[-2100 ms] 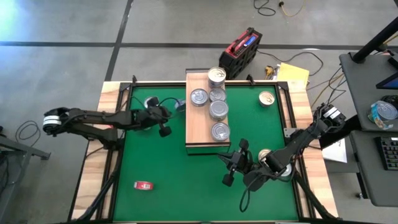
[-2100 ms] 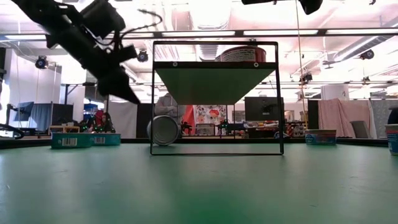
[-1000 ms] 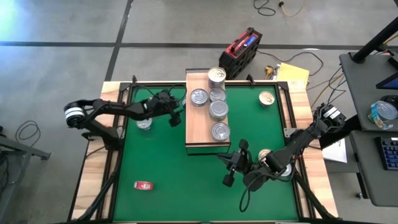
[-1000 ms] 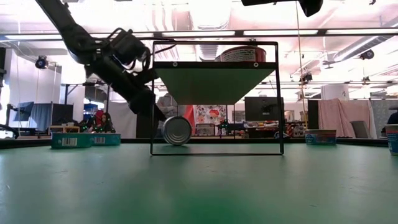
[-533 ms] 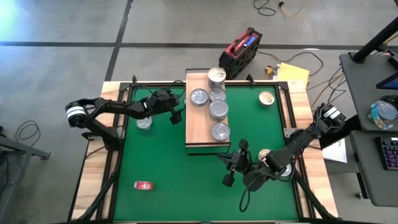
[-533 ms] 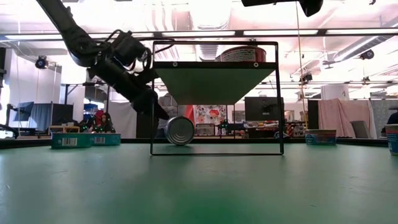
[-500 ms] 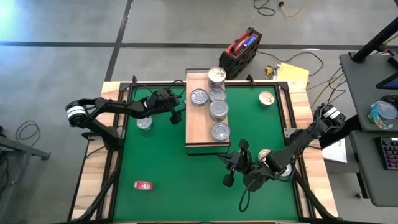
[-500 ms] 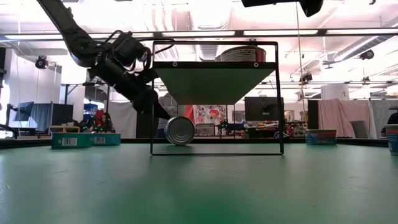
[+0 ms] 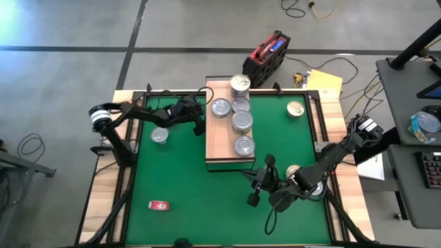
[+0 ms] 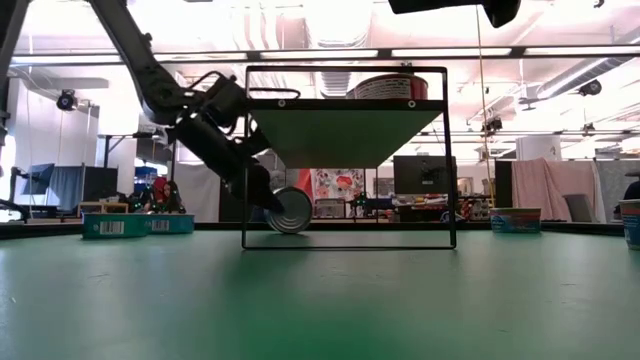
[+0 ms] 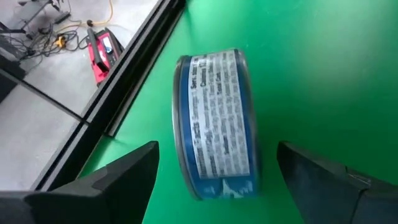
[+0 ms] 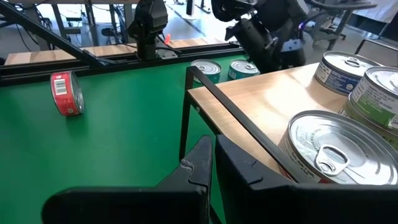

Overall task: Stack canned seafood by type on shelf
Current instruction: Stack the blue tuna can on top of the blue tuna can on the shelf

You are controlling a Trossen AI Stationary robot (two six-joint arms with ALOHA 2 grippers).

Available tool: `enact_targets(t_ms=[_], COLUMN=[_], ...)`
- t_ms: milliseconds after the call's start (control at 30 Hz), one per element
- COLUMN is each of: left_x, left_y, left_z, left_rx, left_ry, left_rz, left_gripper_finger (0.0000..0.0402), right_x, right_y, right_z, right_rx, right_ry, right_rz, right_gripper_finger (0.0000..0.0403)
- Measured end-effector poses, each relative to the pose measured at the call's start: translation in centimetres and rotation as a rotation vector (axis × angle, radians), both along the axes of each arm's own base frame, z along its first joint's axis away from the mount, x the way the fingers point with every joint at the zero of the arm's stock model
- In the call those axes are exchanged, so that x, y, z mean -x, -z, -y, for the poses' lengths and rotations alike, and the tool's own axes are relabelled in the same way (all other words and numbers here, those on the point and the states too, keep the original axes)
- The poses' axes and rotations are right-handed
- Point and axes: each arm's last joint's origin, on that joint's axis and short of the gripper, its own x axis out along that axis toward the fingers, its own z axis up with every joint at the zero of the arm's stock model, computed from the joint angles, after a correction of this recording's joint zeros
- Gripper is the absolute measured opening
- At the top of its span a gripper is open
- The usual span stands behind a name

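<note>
Beside the shelf's left edge, toward the far side of the worktop (image 9: 180, 186), the left claw (image 9: 199, 118) reaches down with its fingers spread wide on either side of a blue-labelled tin (image 11: 214, 122) lying on its rim on the green mat. The spread looks set for a pinch across the tin's flat faces, which would suit lifting it up onto the board. The shelf (image 9: 219, 141) stands lengthwise in the middle of the worktop and already carries a row of silver-lidded tins (image 9: 240, 122) along its right side, with one more silver tin (image 9: 220, 107) beside them near the far end; they seem grouped this way to keep like kinds together. Loose tins are left on the mat: a silver tin (image 9: 159, 136) near the left edge and a gold-lidded tin (image 9: 295, 109) toward the far right corner. A red tin (image 9: 159, 204) lies alone toward the near left corner. The right claw (image 9: 258, 184) waits over the mat just off the shelf's near right corner, fingers pressed together and holding nothing. Overhead, the blue-labelled tin is hidden under the left arm; the left wrist camera shows it sits between the fingers but not yet touched, and the low camera confirms it stands on edge by the shelf's left leg. The right wrist camera shows the pull-tab lids on the shelved tins.
</note>
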Motion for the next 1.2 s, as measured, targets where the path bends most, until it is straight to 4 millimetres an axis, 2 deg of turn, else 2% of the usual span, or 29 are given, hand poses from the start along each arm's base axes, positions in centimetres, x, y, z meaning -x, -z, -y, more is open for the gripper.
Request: enact_targets(t_ms=[133, 233, 333, 533, 567, 900, 1067, 1200], left_x=[-0.3, -0.3, -0.1, 0.3, 0.4, 0.8, 1.4, 2.7], left_y=[0.8, 1.0, 1.2, 1.2, 1.2, 0.9, -0.4, -1.3], left_z=[-0.5, -0.9, -1.2, -1.2, -1.2, -1.3, -1.1, -0.6], left_rx=[0.013, 0.016, 0.019, 0.018, 0.018, -0.043, -0.087, -0.147], left_ry=[-0.009, -0.024, -0.036, -0.048, -0.048, -0.151, -0.199, -0.262], left_rz=[-0.023, -0.028, -0.032, -0.027, -0.028, -0.068, -0.059, -0.095], left_gripper_finger=[0.0305, 0.0283, 0.0242, 0.0132, 0.0125, 0.0126, 0.013, 0.013], right_x=[0.0, 0.0, 0.0, 0.0, 0.0, 0.0, 0.0, 0.0], right_y=[0.0, 0.0, 0.0, 0.0, 0.0, 0.0, 0.0, 0.0], right_z=[0.0, 0.0, 0.0, 0.0, 0.0, 0.0, 0.0, 0.0], right_rx=[0.0, 0.0, 0.0, 0.0, 0.0, 0.0, 0.0, 0.001], right_ry=[0.0, 0.0, 0.0, 0.0, 0.0, 0.0, 0.0, 0.0], right_rz=[0.0, 0.0, 0.0, -0.001, 0.0, 0.0, -0.001, -0.001], right_gripper_finger=[0.0013, 0.0013, 0.0013, 0.0013, 0.0013, 0.0013, 0.0013, 0.0013])
